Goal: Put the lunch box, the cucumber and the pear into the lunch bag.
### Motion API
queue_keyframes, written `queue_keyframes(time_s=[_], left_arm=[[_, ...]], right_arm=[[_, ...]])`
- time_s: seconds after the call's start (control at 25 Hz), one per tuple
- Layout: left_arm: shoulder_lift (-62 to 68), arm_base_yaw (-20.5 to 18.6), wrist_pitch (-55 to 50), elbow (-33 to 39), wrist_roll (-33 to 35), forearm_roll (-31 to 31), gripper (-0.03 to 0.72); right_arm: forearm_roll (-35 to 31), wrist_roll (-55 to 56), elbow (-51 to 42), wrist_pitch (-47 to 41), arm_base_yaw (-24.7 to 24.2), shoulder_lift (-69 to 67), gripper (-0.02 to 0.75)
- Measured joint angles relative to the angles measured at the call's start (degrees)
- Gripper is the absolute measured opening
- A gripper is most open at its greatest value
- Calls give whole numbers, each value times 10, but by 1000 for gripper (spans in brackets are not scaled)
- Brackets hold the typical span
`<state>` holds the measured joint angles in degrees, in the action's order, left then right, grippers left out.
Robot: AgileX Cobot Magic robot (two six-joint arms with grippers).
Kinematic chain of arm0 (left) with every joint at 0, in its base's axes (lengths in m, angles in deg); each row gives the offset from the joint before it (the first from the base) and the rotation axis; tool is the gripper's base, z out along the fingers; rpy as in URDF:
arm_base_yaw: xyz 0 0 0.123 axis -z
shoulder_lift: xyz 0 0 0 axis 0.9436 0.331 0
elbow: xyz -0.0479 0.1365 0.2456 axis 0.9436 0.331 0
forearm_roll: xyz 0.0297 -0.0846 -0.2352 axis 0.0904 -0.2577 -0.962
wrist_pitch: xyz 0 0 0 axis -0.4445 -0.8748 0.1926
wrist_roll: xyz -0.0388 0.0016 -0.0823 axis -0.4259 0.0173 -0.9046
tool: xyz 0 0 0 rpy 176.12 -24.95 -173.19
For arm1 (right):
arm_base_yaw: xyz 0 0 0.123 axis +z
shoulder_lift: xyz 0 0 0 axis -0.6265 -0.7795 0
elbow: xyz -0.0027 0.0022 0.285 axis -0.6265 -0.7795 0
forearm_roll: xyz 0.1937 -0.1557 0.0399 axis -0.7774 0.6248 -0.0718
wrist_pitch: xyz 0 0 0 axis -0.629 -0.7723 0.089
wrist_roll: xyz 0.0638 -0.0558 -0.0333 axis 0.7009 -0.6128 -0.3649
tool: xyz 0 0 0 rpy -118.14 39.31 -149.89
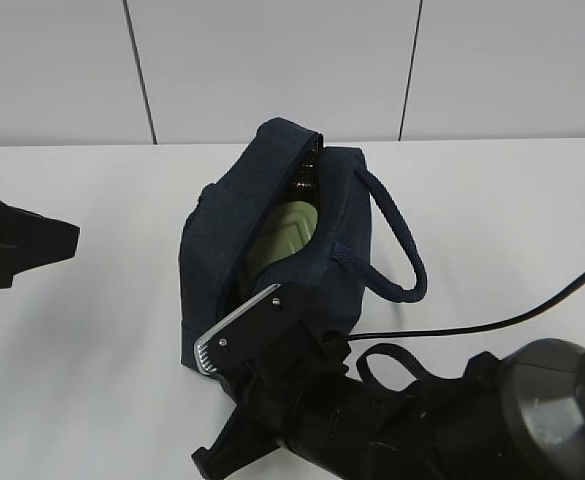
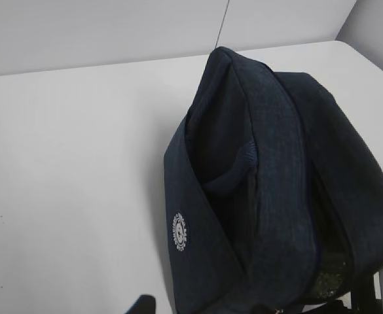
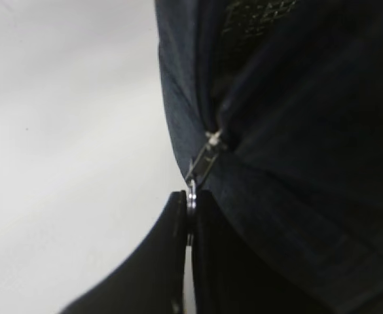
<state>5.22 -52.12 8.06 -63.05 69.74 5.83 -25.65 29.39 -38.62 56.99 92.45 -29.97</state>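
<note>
Right wrist cam: my right fingers (image 3: 190, 216) pinch the zipper pull (image 3: 201, 165) to work the lunch bag (image 1: 272, 230); left fingers are part open and empty.

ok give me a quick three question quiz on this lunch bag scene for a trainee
1. True or false: the lunch bag lies zipped fully shut.
2. What does the right gripper pinch? A) the strap handle B) the metal zipper pull C) the pear
3. Fill in: the pale green ridged lid showing through the bag's opening belongs to the ____.

Key
1. False; the top gapes open.
2. B; the zipper pull sits between the closed fingertips in the right wrist view.
3. lunch box
</note>
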Motion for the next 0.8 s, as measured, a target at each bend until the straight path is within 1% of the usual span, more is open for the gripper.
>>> queue_keyframes(time_s=[0.2,0.36,0.6,0.8], left_arm=[[0,0,-1,0,0,1,270],[0,0,-1,0,0,1,270],[0,0,-8,0,0,1,268],[5,0,-40,0,1,30,243]], right_arm=[[-7,-11,0,-46,0,30,0],[-36,-48,0,-76,0,81,0],[-51,-89,0,-121,0,165,0],[-72,-136,22,-164,0,203,0]])
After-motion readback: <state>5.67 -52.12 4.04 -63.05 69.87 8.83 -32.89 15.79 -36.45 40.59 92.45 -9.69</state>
